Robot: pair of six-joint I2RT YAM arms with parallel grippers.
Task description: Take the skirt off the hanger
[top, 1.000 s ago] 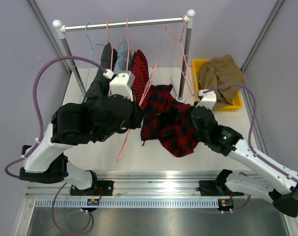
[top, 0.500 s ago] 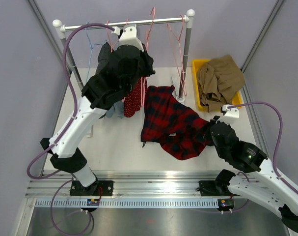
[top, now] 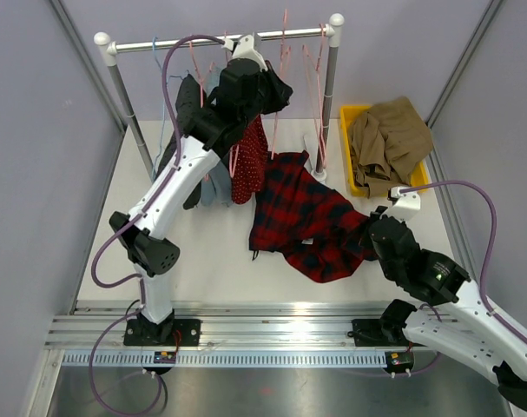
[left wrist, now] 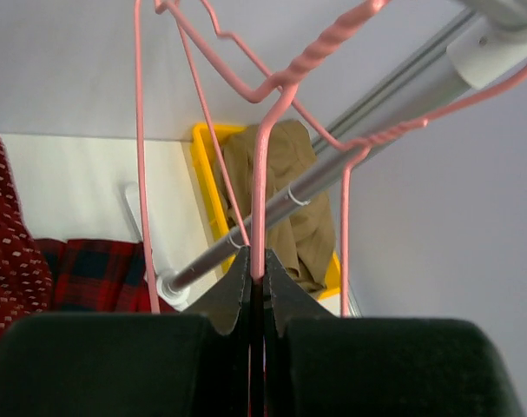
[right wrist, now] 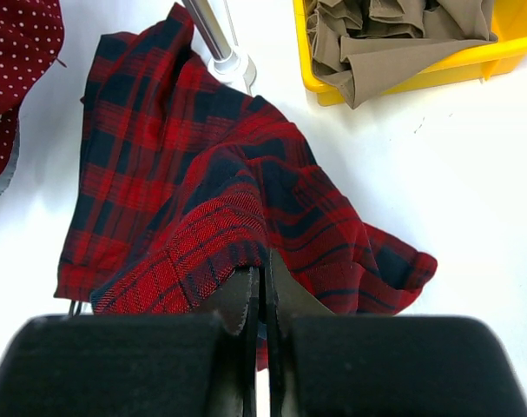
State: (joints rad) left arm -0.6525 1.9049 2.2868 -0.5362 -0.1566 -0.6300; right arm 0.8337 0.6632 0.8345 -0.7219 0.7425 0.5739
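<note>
The red and dark plaid skirt [top: 305, 219] lies spread on the white table, off any hanger; it also shows in the right wrist view [right wrist: 202, 174]. My right gripper [right wrist: 261, 278] is shut on a fold of the skirt at its near right part [top: 367, 234]. My left gripper [left wrist: 258, 276] is shut on the stem of a pink wire hanger [left wrist: 260, 187], raised up by the metal rail [top: 220, 41]. In the top view the left gripper [top: 267, 82] sits just under the rail with the hanger [top: 285, 39] at it.
A yellow bin [top: 424, 181] with tan clothes [top: 390, 139] stands at the back right. A red dotted garment [top: 248, 161] and dark and grey garments hang on the rack's left half. Other pink hangers [top: 319, 95] hang near the right post [top: 330, 95].
My left arm has moved the pink hanger level across to the rail. My right gripper has pulled back toward the near right with the skirt's fold, spreading the skirt.
</note>
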